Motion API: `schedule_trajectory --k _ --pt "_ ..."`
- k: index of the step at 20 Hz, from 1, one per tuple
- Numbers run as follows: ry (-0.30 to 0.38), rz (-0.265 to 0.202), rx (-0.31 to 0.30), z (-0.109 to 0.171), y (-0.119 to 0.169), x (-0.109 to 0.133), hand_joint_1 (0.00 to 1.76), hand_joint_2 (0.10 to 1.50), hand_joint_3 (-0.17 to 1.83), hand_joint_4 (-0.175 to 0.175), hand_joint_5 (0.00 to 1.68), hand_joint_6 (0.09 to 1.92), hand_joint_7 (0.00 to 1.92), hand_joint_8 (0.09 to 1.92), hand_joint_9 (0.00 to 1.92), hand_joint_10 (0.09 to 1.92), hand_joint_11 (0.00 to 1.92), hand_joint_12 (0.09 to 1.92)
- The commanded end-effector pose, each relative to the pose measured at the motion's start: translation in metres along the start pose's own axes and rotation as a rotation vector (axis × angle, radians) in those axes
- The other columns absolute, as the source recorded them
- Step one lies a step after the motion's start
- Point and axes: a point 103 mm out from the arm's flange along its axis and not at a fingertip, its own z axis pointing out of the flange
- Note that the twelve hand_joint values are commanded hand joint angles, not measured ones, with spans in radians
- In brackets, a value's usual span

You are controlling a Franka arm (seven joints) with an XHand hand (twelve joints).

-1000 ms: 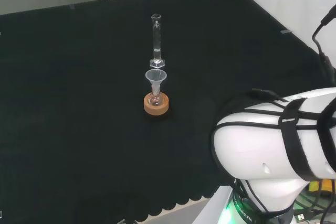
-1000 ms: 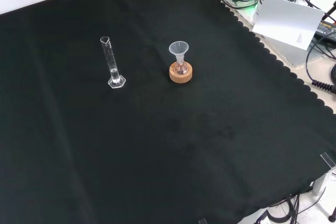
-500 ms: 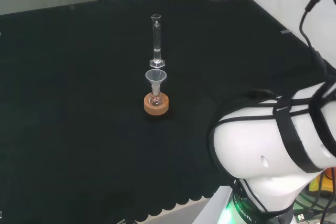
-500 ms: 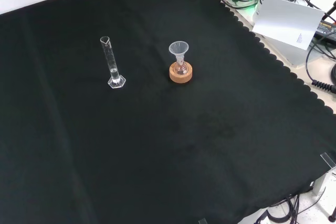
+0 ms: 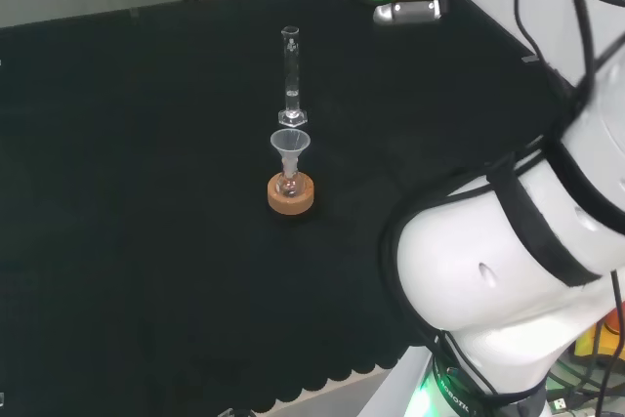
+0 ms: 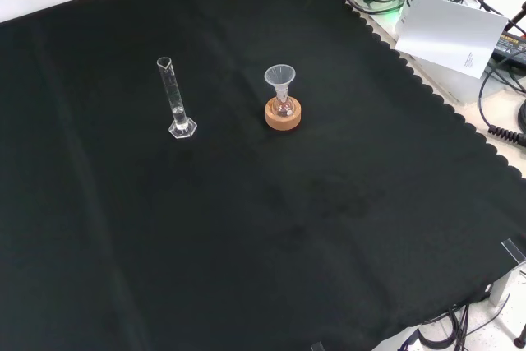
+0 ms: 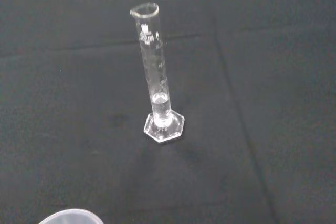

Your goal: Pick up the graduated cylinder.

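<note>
In the wrist view the funnel (image 7: 65, 217) is cut off by the picture's edge, so just a curved piece of its pale rim shows. In the head view the funnel hides most of the small flask (image 5: 287, 186) on the cork ring (image 5: 291, 196), and what the flask holds is too small to tell

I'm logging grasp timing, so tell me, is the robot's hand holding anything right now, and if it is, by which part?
Nothing is held. The graduated cylinder stands upright on its own base on the black cloth, apart from the funnel, with nothing touching it.
</note>
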Motion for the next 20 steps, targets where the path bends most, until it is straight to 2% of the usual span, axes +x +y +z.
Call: schedule_trajectory --k 1,9,16,20 --pt "0.098 -0.068 -0.036 0.058 0.085 -0.015 0.37 1.28 -0.06 -0.045 0.25 0.09 0.02 0.56 0.24 0.69 0.11 1.40" --pt "0.183 -0.121 -0.018 0.102 0.117 -0.012 0.43 1.23 -0.09 -0.048 0.26 0.09 0.04 0.59 0.26 0.70 0.13 1.39" --pt "0.231 -0.136 -0.006 0.119 0.134 -0.014 0.48 1.20 -0.12 -0.049 0.25 0.09 0.03 0.60 0.27 0.71 0.13 1.39" --pt "0.297 -0.146 -0.048 0.130 0.138 -0.020 0.51 1.19 -0.13 -0.053 0.27 0.09 0.06 0.61 0.29 0.71 0.14 1.39"
